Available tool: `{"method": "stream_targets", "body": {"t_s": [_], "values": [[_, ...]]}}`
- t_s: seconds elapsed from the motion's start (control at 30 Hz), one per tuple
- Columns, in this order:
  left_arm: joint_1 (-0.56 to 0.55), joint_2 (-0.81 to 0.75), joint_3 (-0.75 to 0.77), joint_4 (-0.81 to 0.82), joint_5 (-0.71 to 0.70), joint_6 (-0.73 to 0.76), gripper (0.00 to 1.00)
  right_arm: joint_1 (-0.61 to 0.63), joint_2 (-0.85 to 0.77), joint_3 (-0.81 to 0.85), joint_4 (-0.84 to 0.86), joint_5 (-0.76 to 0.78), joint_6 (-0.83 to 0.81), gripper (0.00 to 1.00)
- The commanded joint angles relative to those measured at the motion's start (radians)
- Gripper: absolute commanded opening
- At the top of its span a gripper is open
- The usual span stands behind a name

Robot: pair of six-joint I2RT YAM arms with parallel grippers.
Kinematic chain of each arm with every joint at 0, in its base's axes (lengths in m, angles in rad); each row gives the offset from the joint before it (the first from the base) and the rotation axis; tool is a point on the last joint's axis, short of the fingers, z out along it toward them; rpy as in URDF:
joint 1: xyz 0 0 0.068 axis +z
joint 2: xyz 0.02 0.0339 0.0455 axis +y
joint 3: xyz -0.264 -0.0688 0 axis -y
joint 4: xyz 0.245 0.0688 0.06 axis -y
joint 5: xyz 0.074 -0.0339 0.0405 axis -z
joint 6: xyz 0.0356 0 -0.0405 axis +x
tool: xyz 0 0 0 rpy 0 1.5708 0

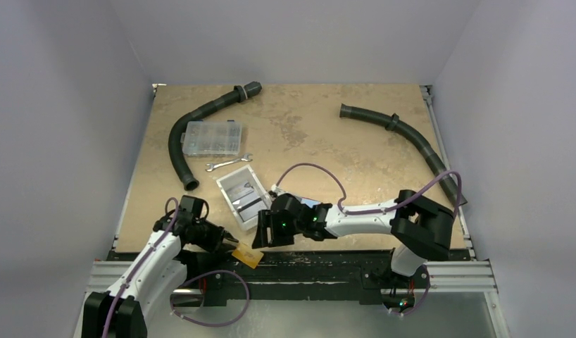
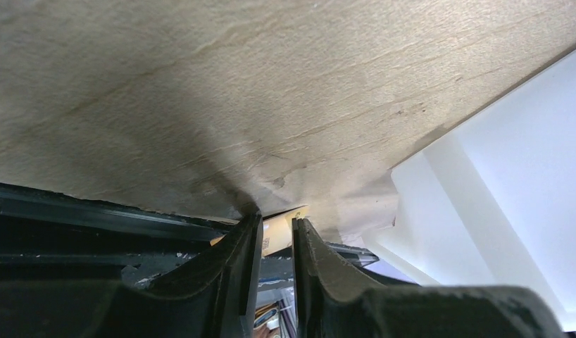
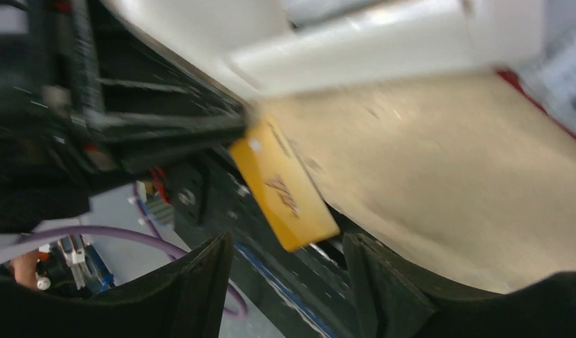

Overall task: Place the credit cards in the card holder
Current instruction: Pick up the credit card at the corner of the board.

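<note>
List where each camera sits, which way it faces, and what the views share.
Top: above and behind the bases, looking down on the table; left arm and right arm both show.
Left wrist: on the left arm, looking along the left fingers across the table's near edge; they pinch a yellow card.
Right wrist: blurred, looking leftward over the spread right fingers at that card.
Shared: all three views show the yellow card.

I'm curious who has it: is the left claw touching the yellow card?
Touching. The right wrist view shows the left gripper pinching the upper end of the yellow card.
</note>
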Motion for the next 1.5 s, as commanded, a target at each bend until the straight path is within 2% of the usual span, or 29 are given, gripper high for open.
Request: {"method": "stream_targets", "body": {"t_s": [0.0,0.23,0.5,0.8,0.9,1.0,1.03,1.1,1.13,1.23,1.3,1.4,1.47], "values": [[-0.004,0.018,0.026,0.009,0.003,0.033,0.26,0.0,-0.049,-0.101,0.064,-0.066,0.103,0.7],[-0.004,0.024,0.018,0.026,0.01,0.029,0.26,0.0,0.006,-0.182,0.213,-0.096,0.203,0.72],[-0.005,0.024,0.02,0.029,0.018,0.033,0.26,0.041,0.08,-0.2,0.346,-0.032,0.364,0.69],[-0.004,0.016,0.023,0.019,0.027,0.043,0.26,0.055,0.16,-0.228,0.477,0.0,0.47,0.59],[-0.004,0.01,0.024,0.009,0.027,0.046,0.26,0.056,0.178,-0.246,0.537,0.014,0.49,0.47],[-0.004,-0.008,0.044,-0.031,0.013,0.045,0.3,0.057,0.19,-0.242,0.579,0.018,0.488,0.29],[-0.004,-0.015,0.055,-0.053,0.001,0.041,0.34,0.056,0.189,-0.238,0.578,0.021,0.479,0.19],[-0.004,-0.03,0.096,-0.123,-0.034,0.035,0.52,0.056,0.175,-0.238,0.582,0.0,0.45,0.03],[-0.004,-0.033,0.118,-0.156,-0.052,0.032,0.61,0.056,0.159,-0.242,0.579,-0.007,0.439,0.0],[-0.004,-0.04,0.191,-0.246,-0.123,0.028,0.75,0.041,0.088,-0.226,0.492,0.002,0.326,0.0],[-0.004,-0.042,0.235,-0.283,-0.161,0.032,0.79,0.02,0.047,-0.182,0.377,-0.028,0.202,0.0],[-0.004,-0.052,0.28,-0.324,-0.202,0.01,0.83,-0.007,0.024,-0.04,0.052,-0.075,-0.07,0.0],[-0.004,-0.054,0.324,-0.355,-0.269,0.006,0.84,-0.006,0.015,0.05,-0.166,-0.048,-0.294,0.0]]}}
